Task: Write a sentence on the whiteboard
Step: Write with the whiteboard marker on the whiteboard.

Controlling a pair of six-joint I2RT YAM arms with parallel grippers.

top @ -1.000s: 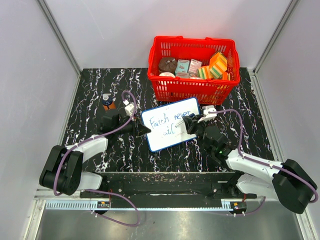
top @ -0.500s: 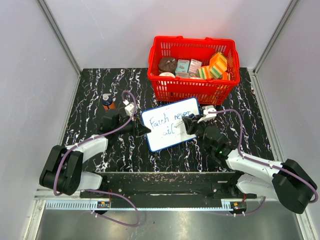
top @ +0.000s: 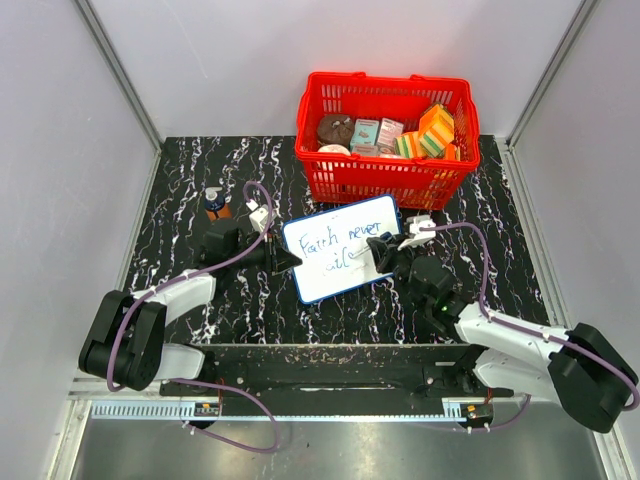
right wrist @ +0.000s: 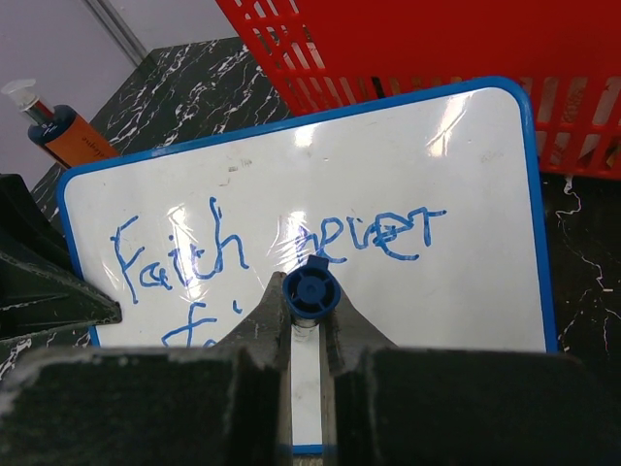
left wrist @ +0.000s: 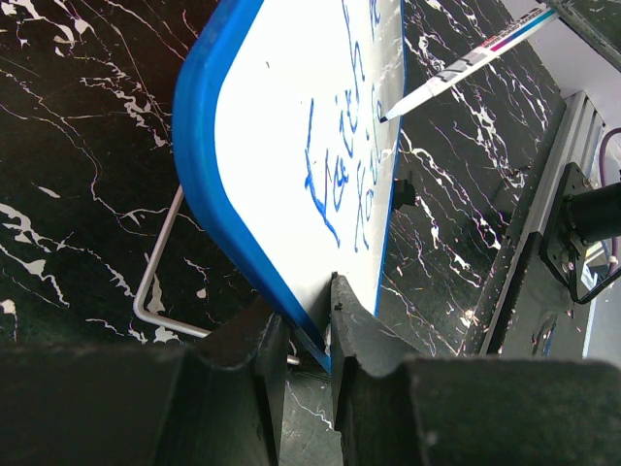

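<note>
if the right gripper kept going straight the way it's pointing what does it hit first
Probably the blue-framed white whiteboard: the right gripper aims its blue-capped marker at that face, though depth is unclear.

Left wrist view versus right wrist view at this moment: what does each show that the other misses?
Left wrist only: a bent metal wire under the whiteboard and the marker tip at the board. Right wrist only: the red basket, an orange bottle, and the right fingers gripping the marker's blue end. Both: the whiteboard, the left fingers at its blue edge, the sentence in blue, the marbled table.
</note>
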